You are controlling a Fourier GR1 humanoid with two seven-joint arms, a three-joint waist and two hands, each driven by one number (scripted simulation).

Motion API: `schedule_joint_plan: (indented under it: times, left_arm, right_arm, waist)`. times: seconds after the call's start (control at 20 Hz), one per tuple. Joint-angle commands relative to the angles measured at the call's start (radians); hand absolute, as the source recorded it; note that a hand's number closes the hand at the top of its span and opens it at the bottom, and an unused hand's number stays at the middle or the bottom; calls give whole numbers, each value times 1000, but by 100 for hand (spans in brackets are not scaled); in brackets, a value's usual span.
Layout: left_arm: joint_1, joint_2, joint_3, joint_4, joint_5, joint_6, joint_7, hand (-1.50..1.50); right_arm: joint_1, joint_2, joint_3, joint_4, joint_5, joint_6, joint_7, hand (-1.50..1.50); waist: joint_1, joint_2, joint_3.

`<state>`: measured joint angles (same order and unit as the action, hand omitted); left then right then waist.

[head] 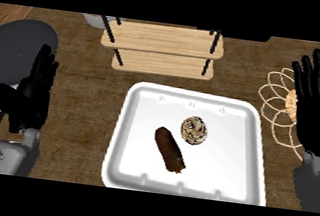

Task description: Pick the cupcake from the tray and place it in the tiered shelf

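On the white tray (136, 142) in the middle of the counter, the cupcake (195, 131) shows as a small round speckled top, right of centre. A long dark brown pastry (170, 149) lies beside it, to its lower left. The tiered shelf (162, 49), with light wooden boards and black posts, stands behind the tray at the top. My left hand (30, 96) is left of the tray, open with fingers up, holding nothing. At the right edge my right hand (319, 107) is also open, fingers straight and pointing up, well apart from the cupcake.
A dark grey round frying pan (7, 46) lies at the far left behind my left hand. A cream wire trivet with petal loops (278, 107) sits at the right, partly under my right hand. The counter is brown wood.
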<state>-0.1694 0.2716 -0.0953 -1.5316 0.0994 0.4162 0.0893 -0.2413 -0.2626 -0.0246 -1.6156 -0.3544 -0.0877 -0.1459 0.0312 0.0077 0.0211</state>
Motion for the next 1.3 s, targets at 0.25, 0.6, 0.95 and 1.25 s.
schedule_joint_plan:
  times: [0.25,0.6,0.95,1.25]
  left_arm:
    - [83,80,-151,82,-27,-222,32,0]
    - [117,73,-145,159,35,-353,-46,0]
    - [145,67,-118,188,7,-353,-84,0]
    - [167,73,-114,190,17,-367,-87,0]
  right_arm:
    - [19,-282,67,163,332,-30,180,-150]
    - [-49,-105,73,424,263,13,84,-150]
    - [-90,-134,211,190,325,153,223,-150]
    - [-166,-214,385,43,403,274,614,-150]
  waist:
    - [-28,4,-27]
    - [-14,-1,-20]
    - [-29,-9,-22]
    - [-25,-14,-25]
